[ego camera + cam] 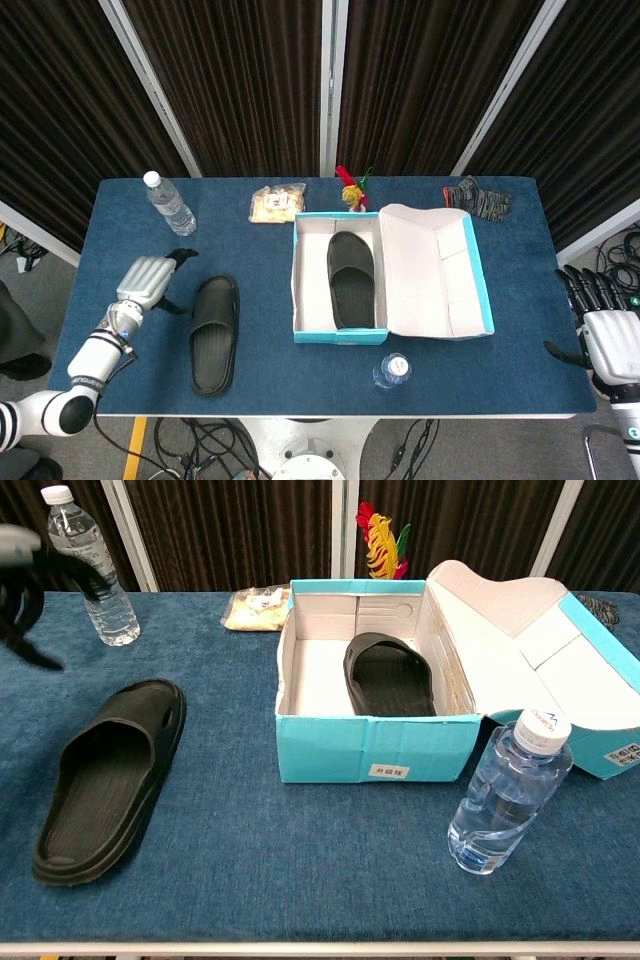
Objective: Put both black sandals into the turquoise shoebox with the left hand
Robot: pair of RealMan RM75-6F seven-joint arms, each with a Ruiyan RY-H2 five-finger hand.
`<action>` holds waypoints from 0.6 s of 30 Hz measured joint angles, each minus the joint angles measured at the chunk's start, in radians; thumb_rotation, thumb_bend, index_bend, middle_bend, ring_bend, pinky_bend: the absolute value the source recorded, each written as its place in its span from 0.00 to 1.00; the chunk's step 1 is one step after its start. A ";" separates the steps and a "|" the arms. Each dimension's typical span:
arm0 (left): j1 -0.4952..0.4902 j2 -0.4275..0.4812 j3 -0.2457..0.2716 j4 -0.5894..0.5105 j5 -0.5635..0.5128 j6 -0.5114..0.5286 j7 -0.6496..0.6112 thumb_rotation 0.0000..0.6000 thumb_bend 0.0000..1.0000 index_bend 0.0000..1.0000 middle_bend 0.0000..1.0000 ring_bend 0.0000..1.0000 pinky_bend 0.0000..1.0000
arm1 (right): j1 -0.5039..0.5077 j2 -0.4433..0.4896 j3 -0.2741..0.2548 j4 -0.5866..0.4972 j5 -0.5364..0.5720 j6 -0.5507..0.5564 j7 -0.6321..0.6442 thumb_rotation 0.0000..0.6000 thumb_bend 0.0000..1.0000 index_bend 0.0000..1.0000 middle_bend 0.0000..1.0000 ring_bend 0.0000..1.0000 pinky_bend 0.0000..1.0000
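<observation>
Blue cloth covers the table (300,385), dark curtains behind it. Near the front edge stands a small water bottle (505,792). One black sandal (214,333) lies flat on the cloth; the other black sandal (351,279) sits inside the turquoise shoebox (340,337). The left hand (148,281) hovers beside the loose sandal, fingers apart, holding nothing; the right hand (600,330) is spread and holding nothing.

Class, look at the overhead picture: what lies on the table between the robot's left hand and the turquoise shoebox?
The second black sandal lies on the blue cloth between the left hand and the shoebox; the head view shows it.
</observation>
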 measured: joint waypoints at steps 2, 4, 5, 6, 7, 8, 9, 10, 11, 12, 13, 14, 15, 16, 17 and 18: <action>-0.003 -0.004 0.013 -0.010 -0.031 -0.034 0.011 1.00 0.01 0.12 0.15 0.64 0.65 | 0.003 -0.002 0.001 -0.004 0.002 -0.003 -0.005 1.00 0.03 0.02 0.05 0.00 0.03; -0.013 -0.020 0.021 -0.009 -0.062 -0.061 0.023 1.00 0.01 0.11 0.13 0.64 0.65 | 0.006 -0.003 0.001 -0.006 0.003 -0.005 -0.010 1.00 0.03 0.02 0.05 0.00 0.03; -0.019 -0.031 0.023 -0.006 -0.074 -0.068 0.029 1.00 0.01 0.11 0.13 0.64 0.65 | 0.007 -0.004 0.001 -0.007 0.003 -0.006 -0.011 1.00 0.03 0.02 0.05 0.00 0.03; -0.026 -0.043 0.024 0.000 -0.087 -0.074 0.035 1.00 0.01 0.11 0.13 0.64 0.65 | 0.008 -0.003 0.001 -0.008 0.003 -0.007 -0.013 1.00 0.03 0.02 0.05 0.00 0.03; -0.034 -0.059 0.025 0.009 -0.105 -0.079 0.043 1.00 0.01 0.11 0.12 0.64 0.65 | 0.008 -0.003 0.001 -0.009 0.004 -0.007 -0.014 1.00 0.03 0.02 0.05 0.00 0.03; -0.039 -0.070 0.026 0.017 -0.120 -0.081 0.048 1.00 0.01 0.11 0.12 0.64 0.65 | 0.008 -0.002 0.001 -0.009 0.006 -0.007 -0.015 1.00 0.03 0.02 0.05 0.00 0.03; -0.044 -0.080 0.026 0.024 -0.135 -0.083 0.053 1.00 0.01 0.11 0.11 0.64 0.65 | 0.007 -0.001 0.001 -0.009 0.008 -0.007 -0.015 1.00 0.03 0.02 0.05 0.00 0.03; -0.051 -0.093 0.026 0.035 -0.158 -0.085 0.060 1.00 0.01 0.11 0.11 0.64 0.65 | 0.006 -0.001 0.001 -0.009 0.010 -0.007 -0.014 1.00 0.03 0.02 0.05 0.00 0.03; -0.057 -0.102 0.027 0.043 -0.176 -0.086 0.067 1.00 0.01 0.11 0.11 0.65 0.65 | 0.005 0.000 0.001 -0.009 0.012 -0.006 -0.014 1.00 0.03 0.02 0.05 0.00 0.03; -0.063 -0.111 0.027 0.052 -0.195 -0.086 0.075 1.00 0.01 0.11 0.11 0.65 0.65 | 0.004 0.001 0.001 -0.008 0.015 -0.006 -0.013 1.00 0.03 0.02 0.05 0.00 0.03; -0.071 -0.125 0.028 0.063 -0.220 -0.085 0.088 1.00 0.01 0.11 0.11 0.66 0.66 | 0.004 0.001 0.001 -0.008 0.017 -0.006 -0.012 1.00 0.03 0.02 0.05 0.00 0.03; -0.078 -0.136 0.030 0.073 -0.239 -0.082 0.099 1.00 0.01 0.11 0.11 0.67 0.67 | 0.003 0.001 0.000 -0.007 0.018 -0.006 -0.011 1.00 0.03 0.02 0.05 0.00 0.04; -0.084 -0.147 0.031 0.083 -0.256 -0.079 0.111 1.00 0.01 0.13 0.13 0.68 0.69 | 0.003 0.001 0.000 -0.006 0.019 -0.006 -0.010 1.00 0.03 0.02 0.05 0.00 0.04; -0.092 -0.161 0.034 0.094 -0.279 -0.074 0.127 1.00 0.01 0.14 0.14 0.69 0.71 | 0.003 0.000 0.000 -0.005 0.019 -0.007 -0.009 1.00 0.03 0.02 0.05 0.00 0.04; -0.098 -0.170 0.036 0.101 -0.295 -0.071 0.141 1.00 0.01 0.15 0.15 0.70 0.73 | 0.004 0.000 0.000 -0.004 0.018 -0.007 -0.008 1.00 0.03 0.02 0.05 0.00 0.04; -0.104 -0.177 0.040 0.107 -0.310 -0.067 0.155 1.00 0.01 0.16 0.16 0.71 0.74 | 0.004 -0.001 -0.001 -0.002 0.018 -0.008 -0.007 1.00 0.03 0.02 0.05 0.00 0.04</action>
